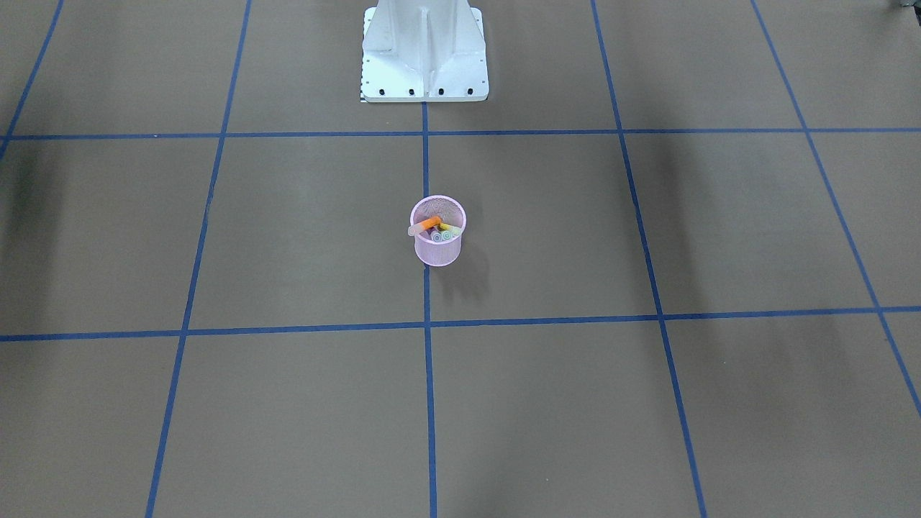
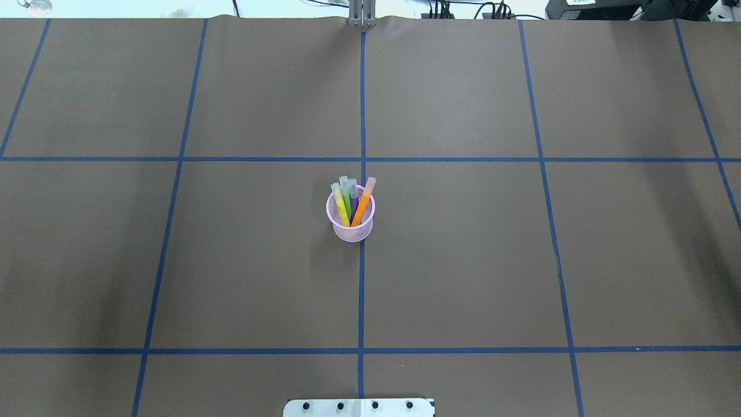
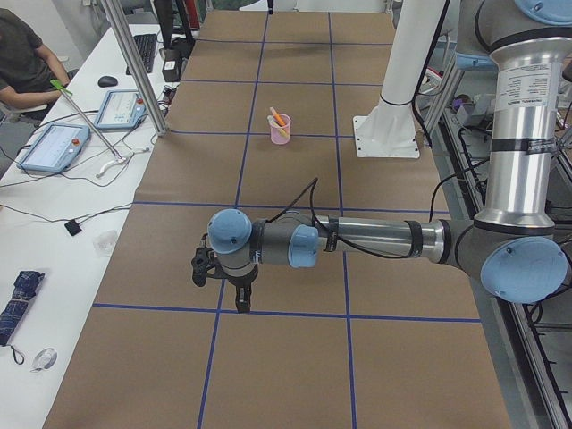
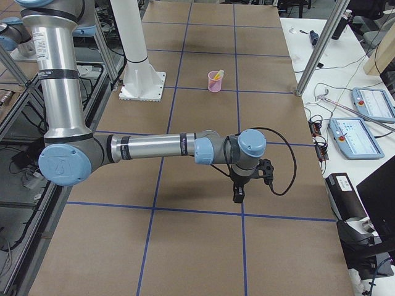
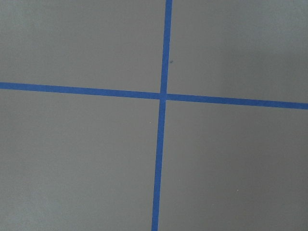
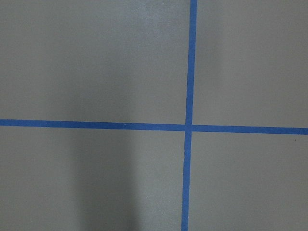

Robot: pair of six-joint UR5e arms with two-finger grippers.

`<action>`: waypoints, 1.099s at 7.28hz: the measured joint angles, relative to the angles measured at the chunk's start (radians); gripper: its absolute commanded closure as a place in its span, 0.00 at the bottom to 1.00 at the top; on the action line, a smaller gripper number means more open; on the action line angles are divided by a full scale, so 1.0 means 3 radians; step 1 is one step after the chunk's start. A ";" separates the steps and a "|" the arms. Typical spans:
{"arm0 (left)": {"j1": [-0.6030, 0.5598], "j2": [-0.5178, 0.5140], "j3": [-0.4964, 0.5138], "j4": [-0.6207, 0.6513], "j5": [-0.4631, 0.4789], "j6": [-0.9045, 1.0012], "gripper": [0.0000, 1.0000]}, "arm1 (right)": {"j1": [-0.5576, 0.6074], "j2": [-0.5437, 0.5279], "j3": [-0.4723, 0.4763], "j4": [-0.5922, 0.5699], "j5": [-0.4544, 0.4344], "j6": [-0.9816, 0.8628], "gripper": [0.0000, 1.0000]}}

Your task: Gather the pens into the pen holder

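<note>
On brown paper (image 2: 463, 260) w/ blue grid (image 2: 361, 289) | pens (image 2: 347, 202) in holder (image 2: 352, 233) | L+R fingers (image 3: 239, 300) (image 4: 238, 193): can't tell

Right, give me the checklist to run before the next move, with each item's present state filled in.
1. All four pens in the pen holder: ok. The yellow pen, green pen, purple pen and orange pen stand inside it.
2. Pen holder upright: ok.
3. Left pincer apart from the pen holder: ok. It hangs over the table, well away.
4. Right pincer apart from the pen holder: ok.
5. Left pincer open or shut: cannot tell, side view only.
6. Right pincer open or shut: cannot tell, side view only.
</note>
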 measured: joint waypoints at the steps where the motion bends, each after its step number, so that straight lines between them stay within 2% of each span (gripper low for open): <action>1: 0.0000 -0.0003 -0.0004 -0.0014 -0.0012 -0.0020 0.00 | 0.0000 -0.0001 0.0001 0.0000 -0.0003 -0.0001 0.00; 8: 0.0038 0.0005 -0.0088 -0.0032 -0.0079 -0.0088 0.00 | -0.0010 0.0004 0.0017 -0.0094 -0.0055 0.0007 0.00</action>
